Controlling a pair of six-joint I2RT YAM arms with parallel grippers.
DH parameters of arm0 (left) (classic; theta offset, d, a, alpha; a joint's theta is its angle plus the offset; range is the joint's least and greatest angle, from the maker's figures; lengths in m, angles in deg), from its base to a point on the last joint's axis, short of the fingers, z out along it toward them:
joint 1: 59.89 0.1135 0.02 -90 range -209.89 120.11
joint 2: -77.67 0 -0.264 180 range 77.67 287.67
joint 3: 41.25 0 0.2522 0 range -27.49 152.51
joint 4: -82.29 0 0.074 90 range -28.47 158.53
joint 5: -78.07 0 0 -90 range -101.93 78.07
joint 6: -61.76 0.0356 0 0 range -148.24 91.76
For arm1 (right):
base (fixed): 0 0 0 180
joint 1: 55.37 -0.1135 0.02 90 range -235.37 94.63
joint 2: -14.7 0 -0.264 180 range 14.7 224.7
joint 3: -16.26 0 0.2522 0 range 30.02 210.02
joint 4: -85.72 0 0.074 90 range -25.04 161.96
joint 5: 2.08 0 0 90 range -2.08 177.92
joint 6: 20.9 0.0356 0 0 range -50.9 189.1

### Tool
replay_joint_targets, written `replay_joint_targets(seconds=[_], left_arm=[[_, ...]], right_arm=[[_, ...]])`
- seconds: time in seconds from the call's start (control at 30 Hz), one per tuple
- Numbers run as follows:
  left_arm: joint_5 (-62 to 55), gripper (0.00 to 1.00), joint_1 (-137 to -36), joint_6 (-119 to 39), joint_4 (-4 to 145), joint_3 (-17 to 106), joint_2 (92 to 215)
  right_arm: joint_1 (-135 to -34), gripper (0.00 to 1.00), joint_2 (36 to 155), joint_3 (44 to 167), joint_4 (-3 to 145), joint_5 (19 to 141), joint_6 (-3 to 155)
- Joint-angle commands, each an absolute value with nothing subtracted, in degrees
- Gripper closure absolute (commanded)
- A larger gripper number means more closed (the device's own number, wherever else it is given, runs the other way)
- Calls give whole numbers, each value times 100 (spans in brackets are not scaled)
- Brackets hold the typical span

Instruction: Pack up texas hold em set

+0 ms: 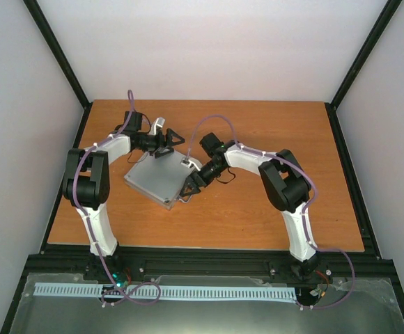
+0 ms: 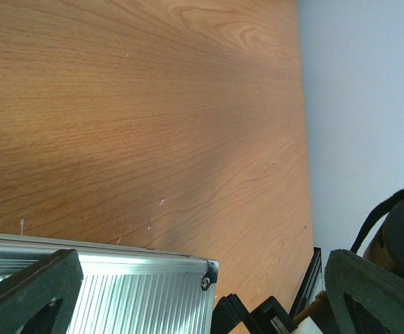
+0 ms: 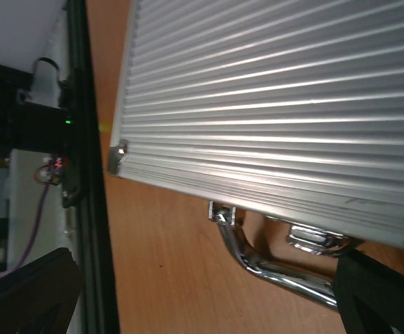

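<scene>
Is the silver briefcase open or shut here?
Shut. The briefcase lies flat on the table, with only its ribbed silver outside showing and no lining or contents visible. Whether it is latched, cannot tell.

Open tabletop (image 1: 272,132) around the briefcase (image 1: 153,182); left arm (image 1: 118,146) at its far corner, right arm (image 1: 247,158) at its handle (image 3: 285,278).

1. No writing, label, brand, number or sign can be read in any of the three views.
</scene>
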State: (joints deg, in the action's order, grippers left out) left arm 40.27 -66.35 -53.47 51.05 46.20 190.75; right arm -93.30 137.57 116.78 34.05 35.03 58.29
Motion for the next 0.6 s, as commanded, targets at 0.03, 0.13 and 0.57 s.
replay_joint_targets(seconds=[0.03, 0.13, 0.57], left_arm=[[2203, 0, -6606, -5153, 4120, 4011, 20000], [2215, 0, -6604, -5150, 4120, 3992, 19999], [2228, 0, -6595, -5163, 4128, 4027, 19993]], right_arm=[[-9220, 1, 13836, 11811, 3278, 2501, 5581], [-9220, 2, 13862, 11808, 3290, 2523, 5614], [-9220, 2, 13733, 11456, 3489, 4388, 6103]])
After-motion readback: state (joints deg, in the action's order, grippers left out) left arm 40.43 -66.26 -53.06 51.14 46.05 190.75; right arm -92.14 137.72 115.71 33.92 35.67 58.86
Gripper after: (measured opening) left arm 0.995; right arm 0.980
